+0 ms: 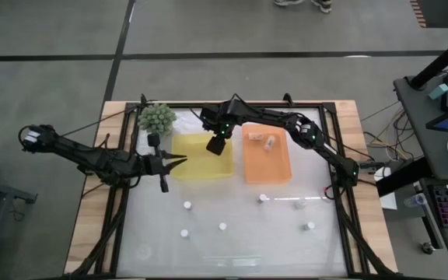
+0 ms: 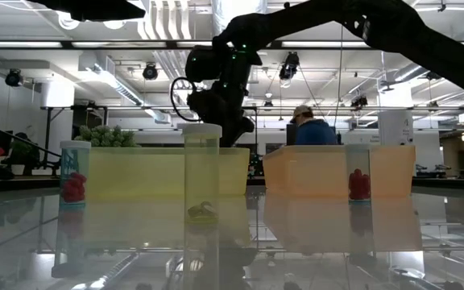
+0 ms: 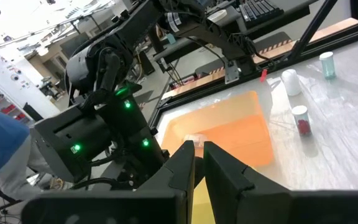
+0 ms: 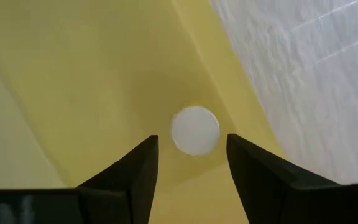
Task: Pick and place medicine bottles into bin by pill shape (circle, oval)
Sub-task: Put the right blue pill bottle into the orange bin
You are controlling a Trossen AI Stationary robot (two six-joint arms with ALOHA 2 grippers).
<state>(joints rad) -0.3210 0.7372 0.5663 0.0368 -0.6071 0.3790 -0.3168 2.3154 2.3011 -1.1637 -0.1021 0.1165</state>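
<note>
The whole glossy white tabletop [image 1: 232, 233] is seen from straight above in the high view. In the low view, taken level from the table surface, small clear white-capped bottles [image 2: 202, 181] stand very near the lens, with the translucent yellow tray [image 2: 167, 171] and the orange plastic tray [image 2: 312, 169] behind. Both trays are shared with the high view. The orange tray is faced obliquely by the left wrist view; the yellow tray's floor is looked down on closely by the right wrist view.
</note>
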